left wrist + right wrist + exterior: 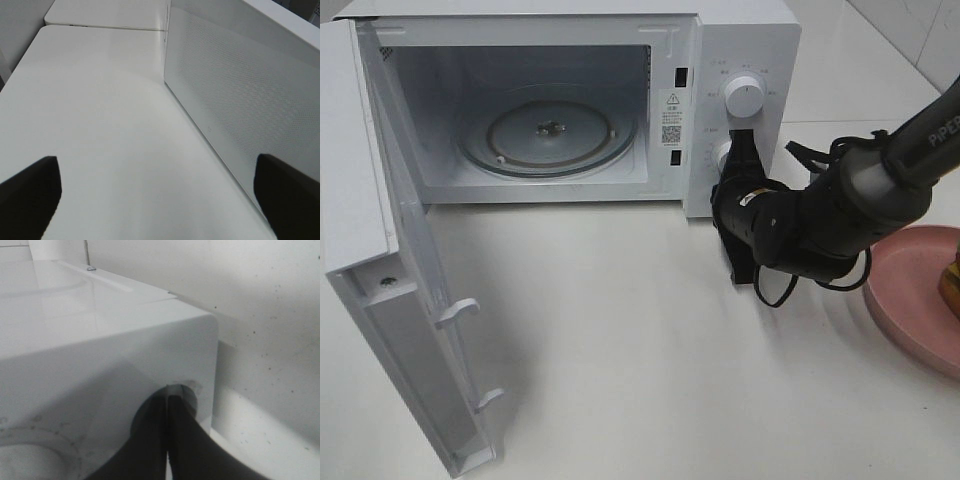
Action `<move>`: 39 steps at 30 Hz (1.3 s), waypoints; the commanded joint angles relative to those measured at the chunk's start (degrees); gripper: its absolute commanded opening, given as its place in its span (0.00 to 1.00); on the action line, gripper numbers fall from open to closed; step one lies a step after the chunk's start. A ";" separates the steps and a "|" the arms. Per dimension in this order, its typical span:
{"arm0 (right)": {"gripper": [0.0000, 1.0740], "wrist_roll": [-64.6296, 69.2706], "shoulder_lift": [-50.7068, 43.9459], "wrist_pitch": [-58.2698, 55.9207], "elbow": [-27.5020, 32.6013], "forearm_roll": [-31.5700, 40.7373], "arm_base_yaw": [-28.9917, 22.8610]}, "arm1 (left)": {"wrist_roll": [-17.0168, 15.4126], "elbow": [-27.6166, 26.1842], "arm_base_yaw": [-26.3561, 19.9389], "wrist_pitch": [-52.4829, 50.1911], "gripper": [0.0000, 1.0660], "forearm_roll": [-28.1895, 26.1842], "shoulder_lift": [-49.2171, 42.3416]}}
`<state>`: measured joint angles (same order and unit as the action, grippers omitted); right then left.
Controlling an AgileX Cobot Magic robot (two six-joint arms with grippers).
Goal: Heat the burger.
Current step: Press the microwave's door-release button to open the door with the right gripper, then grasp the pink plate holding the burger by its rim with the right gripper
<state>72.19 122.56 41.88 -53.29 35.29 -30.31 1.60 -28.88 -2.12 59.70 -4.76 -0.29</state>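
Burger [953, 285] edge-cropped, on pink plate [905, 300].

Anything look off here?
Yes. The right gripper is shut at the door button below the lower dial of the microwave, yet the door stands wide open and the turntable is bare. A golden-brown sliver, probably the burger, sits on the pink plate at the frame's right edge. Nothing spilled or damaged.

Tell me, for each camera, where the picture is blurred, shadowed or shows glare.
Exterior high: sharp; the right arm casts a soft shadow on the table, and the microwave cavity looks dimmer. Left wrist: the fingers of the left gripper are dark, blurred shapes. Right wrist: the right gripper, very near the lens, is out of focus; a bright reflection lies on the microwave top.
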 commanded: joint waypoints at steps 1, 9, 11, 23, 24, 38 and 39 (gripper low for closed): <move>0.00 0.17 -1.89 0.29 0.52 -4.13 0.34 | 0.00 0.06 -0.11 -0.23 0.94 -0.06 -1.20; 0.00 -1.49 -6.07 -6.93 6.25 -6.07 0.34 | 0.00 0.06 -0.11 -0.23 0.94 -0.06 -1.20; 0.00 -3.15 -7.96 -8.77 8.65 -6.25 0.34 | 0.00 0.06 -0.11 -0.23 0.94 -0.06 -1.20; 0.01 -27.22 -16.73 -23.66 12.09 -8.37 0.40 | 0.00 0.06 -0.11 -0.23 0.94 -0.06 -1.20; 0.01 -27.22 -16.73 -23.66 12.09 -8.37 0.40 | 0.00 0.06 -0.11 -0.23 0.94 -0.06 -1.20; 0.04 -68.64 -25.67 -45.72 11.97 -8.37 0.40 | 0.00 0.06 -0.11 -0.23 0.94 -0.06 -1.20; 0.04 -72.19 -26.81 -48.30 11.97 -8.48 0.40 | 0.00 0.06 -0.11 -0.23 0.94 -0.06 -1.20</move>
<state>2.29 96.26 -5.16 -41.14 27.04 -29.97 1.60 -28.88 -2.12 59.70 -4.76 -0.29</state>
